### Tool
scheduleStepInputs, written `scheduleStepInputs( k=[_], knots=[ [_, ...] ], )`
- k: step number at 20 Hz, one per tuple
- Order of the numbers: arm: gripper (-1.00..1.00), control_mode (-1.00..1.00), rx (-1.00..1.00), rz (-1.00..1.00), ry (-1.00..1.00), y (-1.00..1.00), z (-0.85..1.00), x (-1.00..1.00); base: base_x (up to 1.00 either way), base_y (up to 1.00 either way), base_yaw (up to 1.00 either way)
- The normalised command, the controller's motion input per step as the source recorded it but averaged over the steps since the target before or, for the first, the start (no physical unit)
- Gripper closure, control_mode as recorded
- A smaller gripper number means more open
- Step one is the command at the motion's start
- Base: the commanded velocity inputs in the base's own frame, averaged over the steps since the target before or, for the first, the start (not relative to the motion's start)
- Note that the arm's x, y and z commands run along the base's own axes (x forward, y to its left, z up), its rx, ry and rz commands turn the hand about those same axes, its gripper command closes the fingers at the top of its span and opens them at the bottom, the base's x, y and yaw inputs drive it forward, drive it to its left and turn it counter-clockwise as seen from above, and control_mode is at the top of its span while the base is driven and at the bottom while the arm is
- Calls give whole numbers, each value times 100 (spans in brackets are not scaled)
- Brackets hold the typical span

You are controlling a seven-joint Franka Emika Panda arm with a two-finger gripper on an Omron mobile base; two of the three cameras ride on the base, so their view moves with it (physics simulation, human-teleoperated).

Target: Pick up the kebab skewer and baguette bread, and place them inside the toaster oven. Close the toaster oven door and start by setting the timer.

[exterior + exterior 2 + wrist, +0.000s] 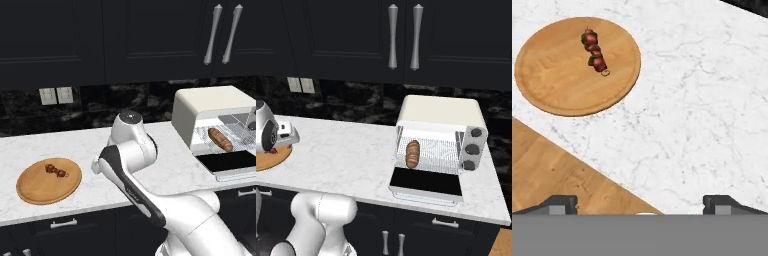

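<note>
**Skewer still on the plate, oven open and half loaded**

White marble desk (90, 145) runs under dark cabinets, and I read it from the left end toward the toaster oven (441, 112), my landmark. Far left of the oven sits the round wooden plate (30, 192), and on it lies the kebab skewer (594, 51), small and thin, roughly in the plate's upper middle as the hand camera sees it. My pincer (639, 202) hangs above the desk on the plate's side, well away from the oven, its tips spread wide apart with nothing between them.

Moving right, bare desk separates the plate from the oven. Inside the oven the baguette bread (413, 153) rests on the wire rack, toward its left side. The toaster oven door (426, 182) lies folded down flat in front, short of the desk's front edge.

What worries me from here: the skewer is slim and lies flat on the wood, so a descent off its line could close on air or pinch one meat chunk and let the stick swing or drop. Coming down too hard could tip or shove the plate. Later, carrying it into the oven, a low approach could clip the open door, and a careless release could nudge the bread or leave the stick poking out, blocking the door.
</note>
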Motion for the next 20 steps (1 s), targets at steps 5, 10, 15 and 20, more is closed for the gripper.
scheduleStepInputs(
  k=[5,10,15,20],
  knots=[
    [-100,-100,7,17,0,100,-47,81,0,0,0],
    [-100,-100,0,13,5,84,-11,80,0,0,0],
    [-100,-100,-4,1,21,48,0,40,0,0,0],
    [-100,-100,-6,1,16,50,-32,21,0,0,0]
  ],
)
